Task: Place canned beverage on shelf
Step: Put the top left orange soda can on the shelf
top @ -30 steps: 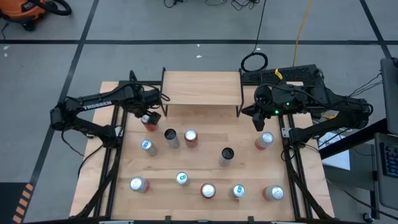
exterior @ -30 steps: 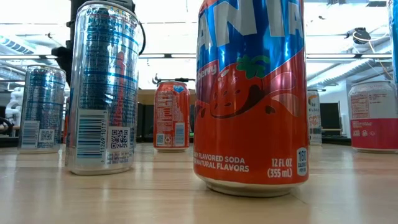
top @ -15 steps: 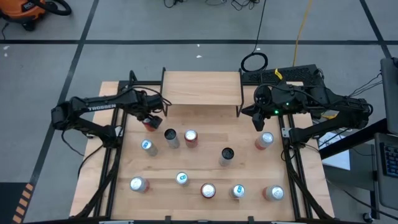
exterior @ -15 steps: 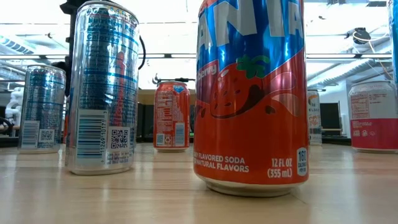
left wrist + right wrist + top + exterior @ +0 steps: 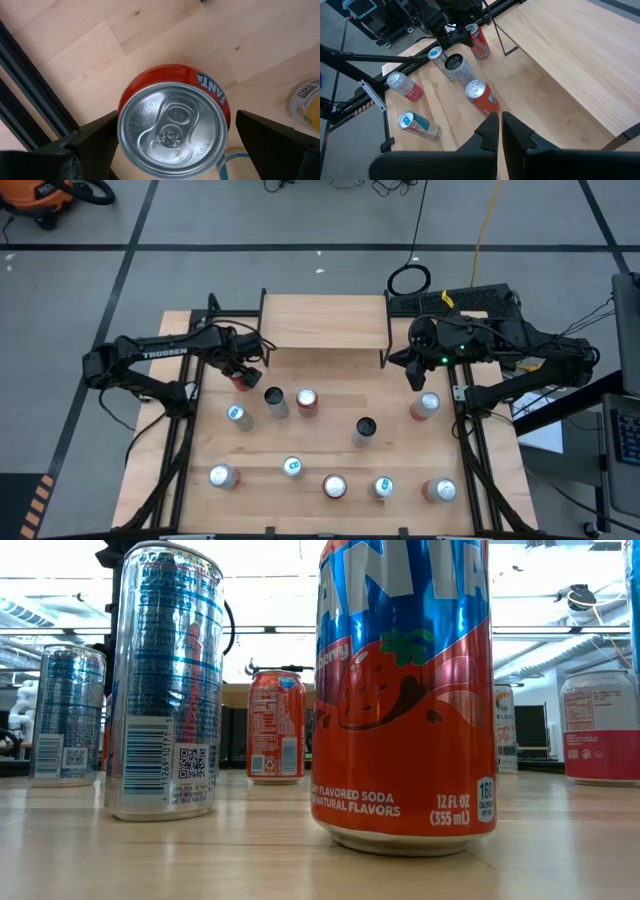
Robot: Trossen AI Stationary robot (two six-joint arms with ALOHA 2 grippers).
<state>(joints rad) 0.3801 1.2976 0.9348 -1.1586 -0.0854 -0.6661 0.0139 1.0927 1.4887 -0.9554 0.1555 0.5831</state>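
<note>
A red Fanta can (image 5: 240, 380) stands upright on the wooden tabletop, just left of the shelf (image 5: 325, 322), a light wooden board on thin black legs at the table's far side. My left gripper (image 5: 241, 368) is right above this can and open. In the left wrist view its fingers (image 5: 95, 142) stand on either side of the can's silver top (image 5: 172, 127); I see no touch. My right gripper (image 5: 415, 375) hangs shut and empty by the shelf's right end, as the right wrist view (image 5: 500, 131) shows.
Several other cans stand across the tabletop, among them a black-topped one (image 5: 275, 400) and a red one (image 5: 306, 401) close to the left gripper, and one (image 5: 425, 405) near the right gripper. The shelf's board (image 5: 580, 55) is bare. A Fanta can (image 5: 405, 690) fills the low view.
My left gripper has come down a little and now covers more of the red can. The can has stayed where it was.
</note>
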